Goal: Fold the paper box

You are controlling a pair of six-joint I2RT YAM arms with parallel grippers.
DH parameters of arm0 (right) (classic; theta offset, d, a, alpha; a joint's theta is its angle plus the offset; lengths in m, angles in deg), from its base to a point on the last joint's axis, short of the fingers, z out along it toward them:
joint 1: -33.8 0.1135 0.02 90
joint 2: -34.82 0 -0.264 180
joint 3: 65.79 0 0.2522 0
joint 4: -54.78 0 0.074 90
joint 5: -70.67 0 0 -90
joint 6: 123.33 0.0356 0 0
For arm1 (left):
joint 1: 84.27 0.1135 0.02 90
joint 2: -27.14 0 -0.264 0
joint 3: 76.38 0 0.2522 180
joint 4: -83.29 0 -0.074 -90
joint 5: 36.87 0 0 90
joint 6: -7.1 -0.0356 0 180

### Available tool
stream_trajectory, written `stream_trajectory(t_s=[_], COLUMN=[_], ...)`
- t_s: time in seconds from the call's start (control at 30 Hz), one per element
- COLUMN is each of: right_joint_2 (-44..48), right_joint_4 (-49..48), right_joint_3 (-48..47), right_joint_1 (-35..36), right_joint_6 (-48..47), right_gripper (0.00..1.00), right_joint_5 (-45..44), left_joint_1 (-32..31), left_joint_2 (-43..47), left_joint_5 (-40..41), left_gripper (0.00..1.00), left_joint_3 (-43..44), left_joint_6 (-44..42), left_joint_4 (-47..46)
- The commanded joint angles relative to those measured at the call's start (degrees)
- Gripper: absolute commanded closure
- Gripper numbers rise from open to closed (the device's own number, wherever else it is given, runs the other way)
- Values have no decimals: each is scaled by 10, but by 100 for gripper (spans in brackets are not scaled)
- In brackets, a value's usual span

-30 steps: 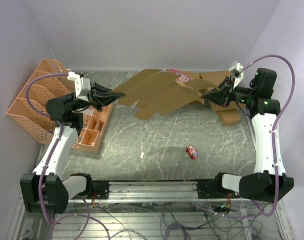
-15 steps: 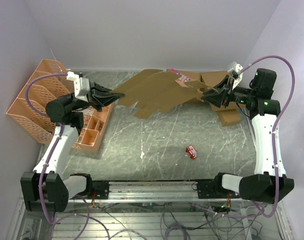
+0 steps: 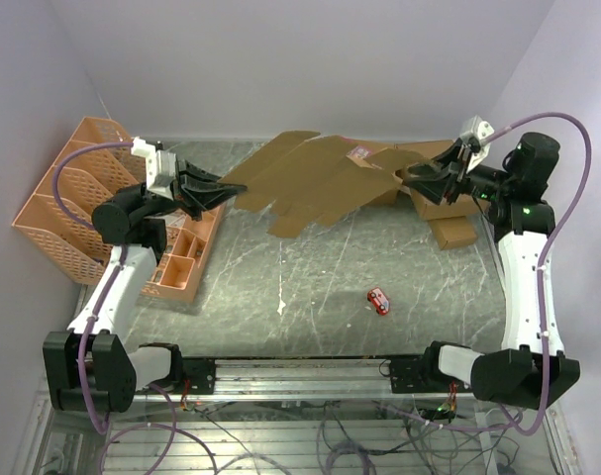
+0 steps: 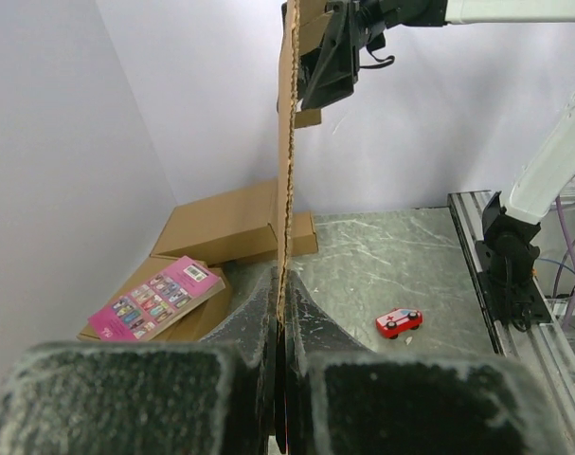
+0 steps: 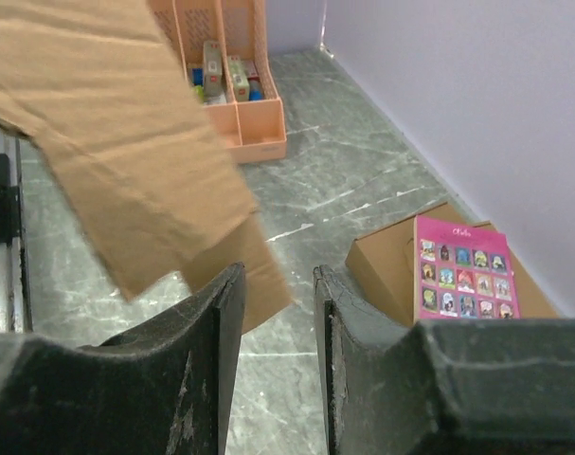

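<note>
Pale lilac walls (image 3: 280, 69) close in three sides; the grey marbled table (image 3: 310, 287) lies below; the paper box (image 3: 310, 183) hangs flat above its far half; my left gripper (image 3: 224, 188) pinches its left edge tight; my right gripper (image 3: 416, 181) stands slightly parted beside its right end, gripping nothing.

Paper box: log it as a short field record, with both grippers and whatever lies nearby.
paper box: unfolded flat sheet, held up above the far side of the table
left gripper: shut on the sheet's left edge
right gripper: jaws apart at the sheet's right end, not pinching it
pink booklet: lying on a larger brown box near the right end
toy car: red, on the table, apart from the sheet
folds made: none visible
</note>
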Motion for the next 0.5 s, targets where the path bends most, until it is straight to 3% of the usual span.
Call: stream_trajectory(t_s=[0.0, 0.3, 0.47], right_joint_2=[-18, -14, 17], right_joint_4=[-96, -150, -122], right_joint_3=[-7, 19, 29], right_joint_1=[-26, -30, -33], right_joint_6=[92, 143, 143], right_gripper=[65, 62, 62], right_joint_5=[53, 112, 103], left_joint_1=[4, 4, 8], left_joint_2=[-3, -32, -57], left_joint_5=[-8, -5, -5], left_gripper=[93, 93, 93], left_joint_3=[22, 34, 40], left_joint_6=[23, 123, 182], left_joint_4=[-56, -176, -246])
